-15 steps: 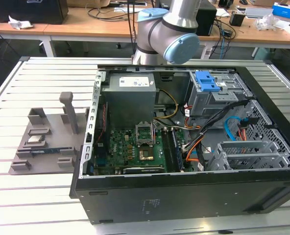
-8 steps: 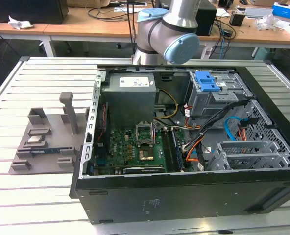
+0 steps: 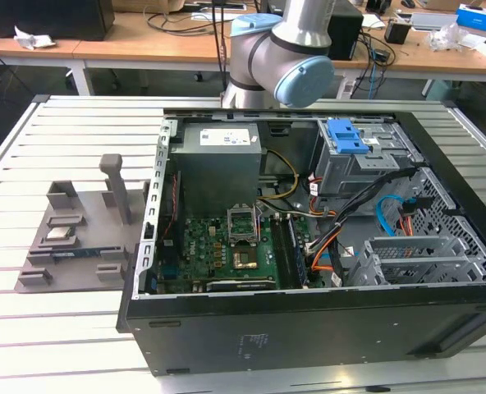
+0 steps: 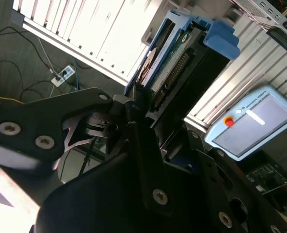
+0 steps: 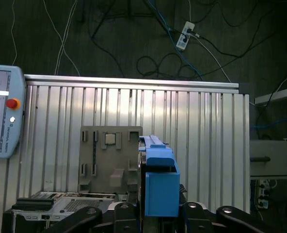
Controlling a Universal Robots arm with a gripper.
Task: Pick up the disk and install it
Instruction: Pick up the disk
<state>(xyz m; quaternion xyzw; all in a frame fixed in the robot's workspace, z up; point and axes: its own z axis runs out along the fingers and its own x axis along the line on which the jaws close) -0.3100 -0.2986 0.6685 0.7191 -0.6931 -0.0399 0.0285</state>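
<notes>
Black metal pincer [image 4: 155, 114] nearest my lens was clamped shut on one end of the flat silver disk [image 4: 175, 58] in its bright blue plastic bracket [image 5: 160, 179], which jutted out beyond it, and I judged such an end grip might let it twist loose.

So we're working on a ribbed aluminium table [image 3: 71, 123], with long wooden desks [image 3: 128, 48] behind it, cluttered with cables and boxes. Past the table's edge in the first wrist view we've got dark floor [image 5: 109, 43], loose cords and a white power strip [image 5: 184, 38].
</notes>
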